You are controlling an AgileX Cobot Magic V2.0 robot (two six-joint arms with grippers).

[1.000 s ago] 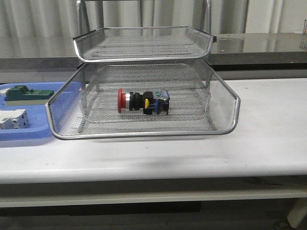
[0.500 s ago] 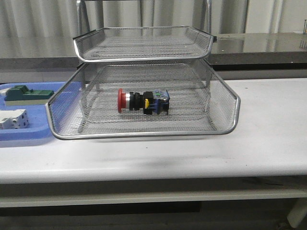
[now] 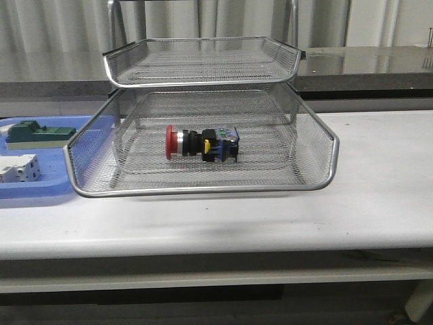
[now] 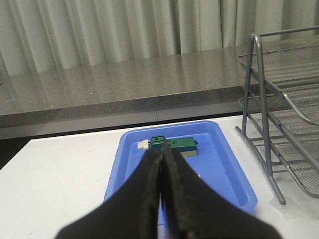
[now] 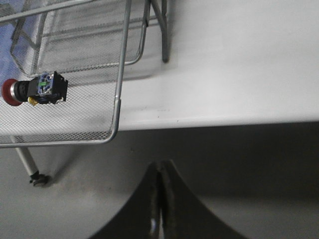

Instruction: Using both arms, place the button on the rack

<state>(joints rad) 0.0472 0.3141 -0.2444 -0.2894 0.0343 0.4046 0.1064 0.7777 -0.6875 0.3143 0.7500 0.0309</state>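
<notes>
The button (image 3: 201, 143), with its red head, black body and blue-and-yellow rear block, lies on its side in the pulled-out lower tier of the silver wire rack (image 3: 203, 189). It also shows in the right wrist view (image 5: 34, 89), inside the mesh tier (image 5: 117, 107). Neither arm shows in the front view. My left gripper (image 4: 162, 159) is shut and empty, in front of the blue tray (image 4: 229, 164), short of it. My right gripper (image 5: 160, 172) is shut and empty, off the table's front edge, away from the rack.
A blue plastic tray (image 3: 40, 191) left of the rack holds a green block (image 3: 37, 133) and a white boxy device (image 3: 17, 168). The green block also shows in the left wrist view (image 4: 172, 145). The white table (image 3: 379, 196) extends right of the rack. A grey counter runs behind.
</notes>
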